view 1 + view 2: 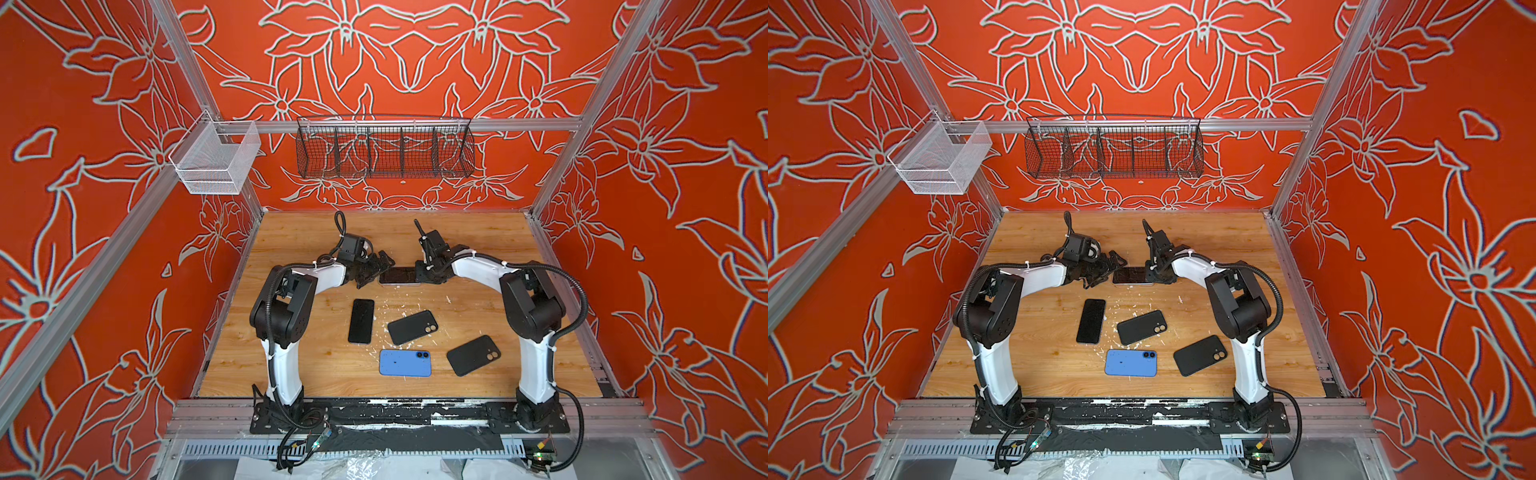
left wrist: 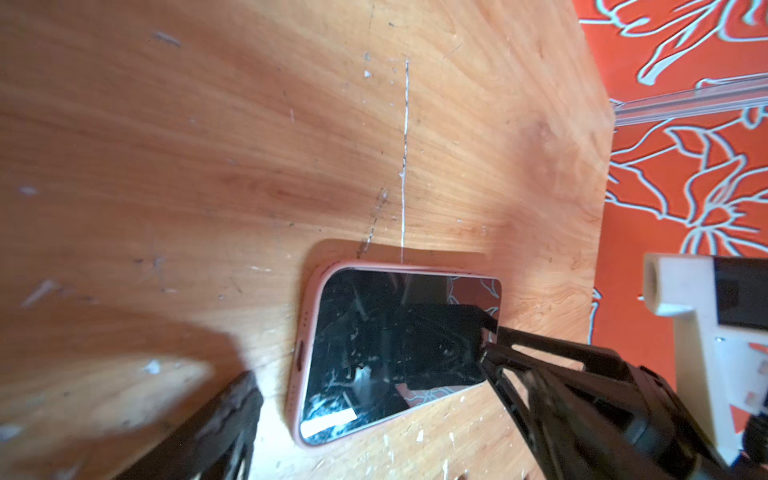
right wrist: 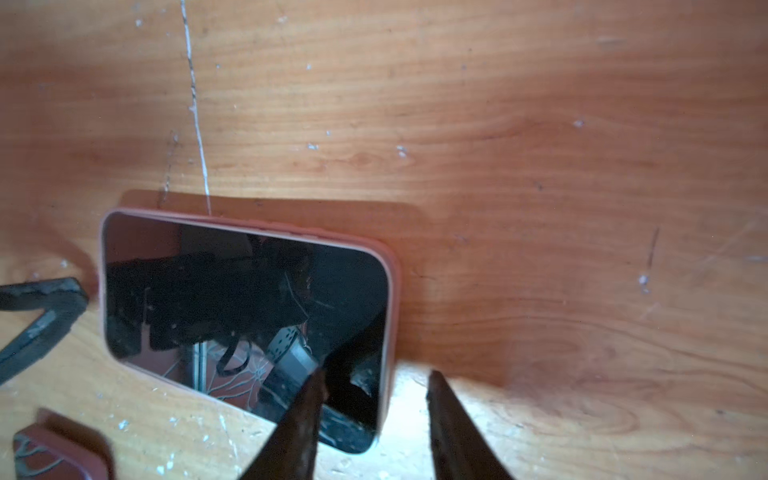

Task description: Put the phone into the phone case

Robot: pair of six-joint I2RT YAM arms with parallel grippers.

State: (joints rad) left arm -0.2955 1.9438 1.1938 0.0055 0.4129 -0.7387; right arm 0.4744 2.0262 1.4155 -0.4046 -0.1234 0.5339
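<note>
In both top views the phone (image 1: 397,275) lies on the table (image 1: 291,365) beside the wide-spread, empty left gripper (image 1: 374,272); the left wrist view shows it inside the case (image 2: 305,332); in the right wrist view the right gripper (image 3: 376,374), released, straddles its end.

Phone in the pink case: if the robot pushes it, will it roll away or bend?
Probably it would slide, not roll: the phone lies flat on the table. Its glossy screen looks slippery; the pink case rim likely grips better. It seems stiff, not floppy.
</note>
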